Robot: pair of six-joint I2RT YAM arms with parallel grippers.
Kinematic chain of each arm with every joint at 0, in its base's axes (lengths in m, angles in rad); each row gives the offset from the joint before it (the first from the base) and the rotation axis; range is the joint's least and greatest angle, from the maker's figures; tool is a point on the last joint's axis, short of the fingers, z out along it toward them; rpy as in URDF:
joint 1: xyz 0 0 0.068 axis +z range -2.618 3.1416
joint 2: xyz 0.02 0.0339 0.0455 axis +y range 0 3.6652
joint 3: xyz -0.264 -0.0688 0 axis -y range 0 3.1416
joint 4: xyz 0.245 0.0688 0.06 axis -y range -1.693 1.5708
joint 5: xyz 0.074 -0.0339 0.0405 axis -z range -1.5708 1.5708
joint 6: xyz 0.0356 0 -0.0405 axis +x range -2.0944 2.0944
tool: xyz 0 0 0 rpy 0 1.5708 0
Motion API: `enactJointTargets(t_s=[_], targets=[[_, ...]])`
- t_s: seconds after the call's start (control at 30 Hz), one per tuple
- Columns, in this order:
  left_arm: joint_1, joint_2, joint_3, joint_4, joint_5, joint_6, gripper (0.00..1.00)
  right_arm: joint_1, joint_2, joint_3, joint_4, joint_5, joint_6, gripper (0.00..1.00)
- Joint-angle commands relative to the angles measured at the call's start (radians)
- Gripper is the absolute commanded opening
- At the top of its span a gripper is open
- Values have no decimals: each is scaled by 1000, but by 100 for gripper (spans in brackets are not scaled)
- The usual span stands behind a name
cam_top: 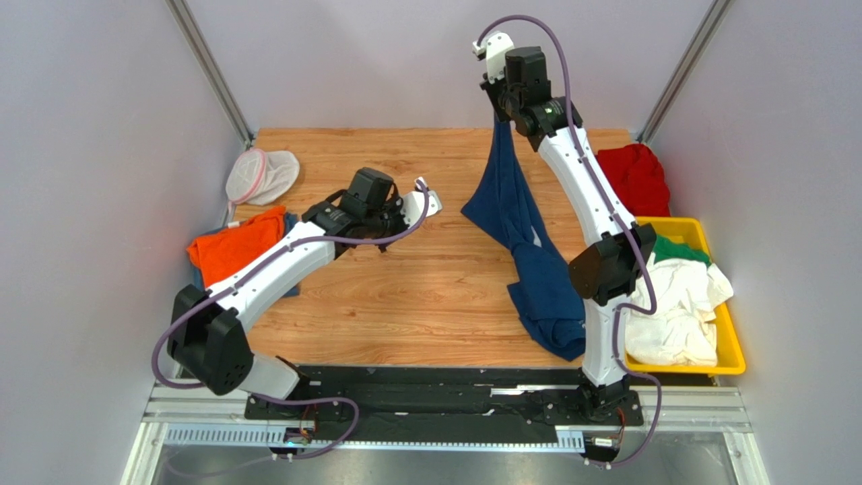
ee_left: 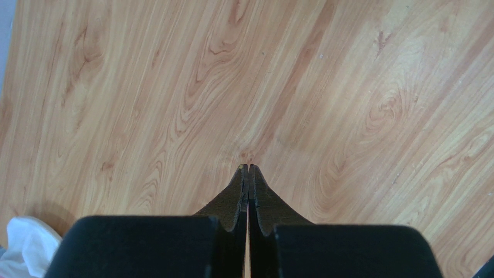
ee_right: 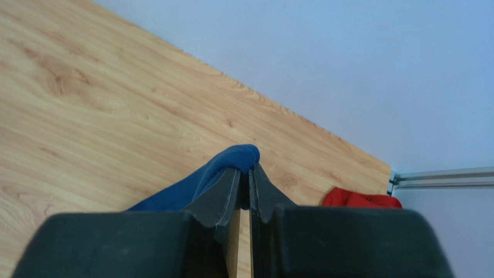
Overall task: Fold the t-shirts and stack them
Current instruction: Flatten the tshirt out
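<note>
My right gripper (cam_top: 498, 113) is raised high at the back and is shut on an edge of the navy blue t-shirt (cam_top: 526, 243), which hangs down and trails across the table toward the near right. In the right wrist view the blue cloth (ee_right: 232, 159) is pinched at the fingertips of the gripper (ee_right: 249, 168). My left gripper (ee_left: 248, 168) is shut and empty over bare wood left of the shirt; it shows in the top view (cam_top: 430, 194). An orange t-shirt (cam_top: 235, 246) lies folded at the left edge. A red t-shirt (cam_top: 635, 174) lies at the back right.
A yellow bin (cam_top: 730, 349) at the right holds white (cam_top: 678, 313) and green (cam_top: 680, 250) shirts. A white mesh pouch with a pink rim (cam_top: 260, 174) lies at the back left. The wooden table (cam_top: 405, 293) ends at grey walls.
</note>
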Motion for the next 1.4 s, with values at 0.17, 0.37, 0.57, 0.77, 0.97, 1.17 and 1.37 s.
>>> enactJointTargets(t_s=[0.17, 0.37, 0.57, 0.77, 0.97, 1.17, 1.37], targets=[[-1, 87, 84, 88, -66, -3, 0, 19, -72, -203, -25, -191, 26, 5], [-1, 115, 87, 124, -94, -15, 0, 40, -85, -225, -87, -354, 52, 18], [-1, 138, 98, 148, -111, -26, 0, 59, -128, -282, -97, -368, 49, 65], [-1, 187, 134, 185, -147, -20, 0, 60, -193, -400, -78, -258, 28, 72], [1, 340, 305, 165, -129, -23, 5, 45, -289, -599, -69, -103, 20, 71], [2, 521, 498, 105, -28, -49, 54, -12, -404, -756, -41, 15, 37, 70], [46, 664, 636, 38, 76, -77, 70, -81, -527, -918, -28, 64, 37, 70]])
